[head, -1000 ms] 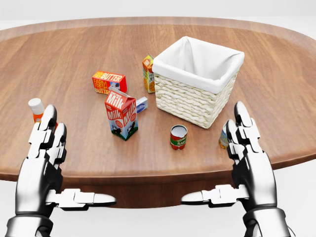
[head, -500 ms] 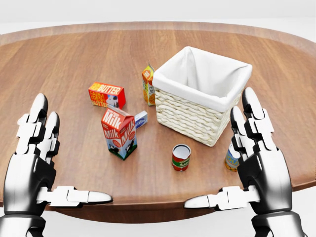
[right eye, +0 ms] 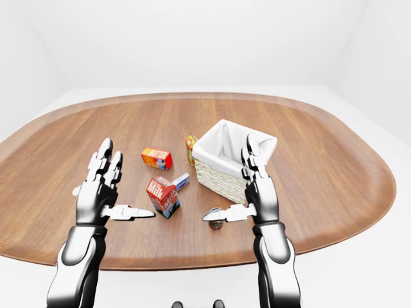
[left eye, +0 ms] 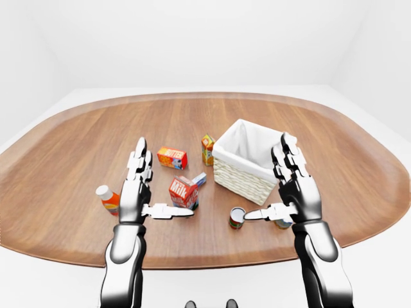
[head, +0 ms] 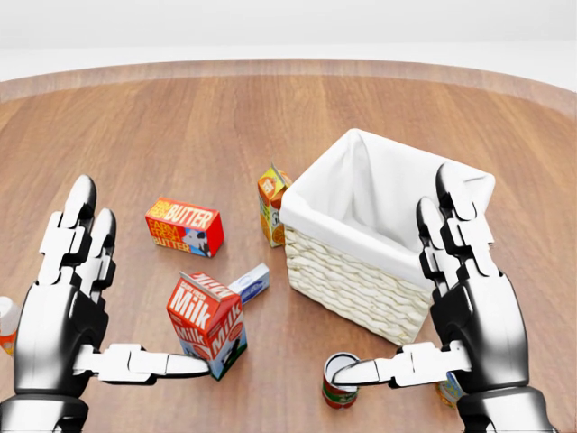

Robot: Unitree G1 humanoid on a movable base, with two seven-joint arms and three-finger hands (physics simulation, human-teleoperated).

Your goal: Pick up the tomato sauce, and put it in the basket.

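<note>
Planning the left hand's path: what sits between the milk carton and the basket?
In the head view, only a small blue-and-white box lies between the milk carton and the basket.

Glossy chrome-and-black segmented robot hand

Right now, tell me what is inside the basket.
The basket shows only its white cloth lining; nothing lies in the part that shows. The right hand covers its right corner in the head view, and the near wall hides part of the bottom.

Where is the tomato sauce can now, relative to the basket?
In the head view the tomato sauce can stands on the table near the bottom edge, just below the basket, under the right hand's extended thumb.
</note>
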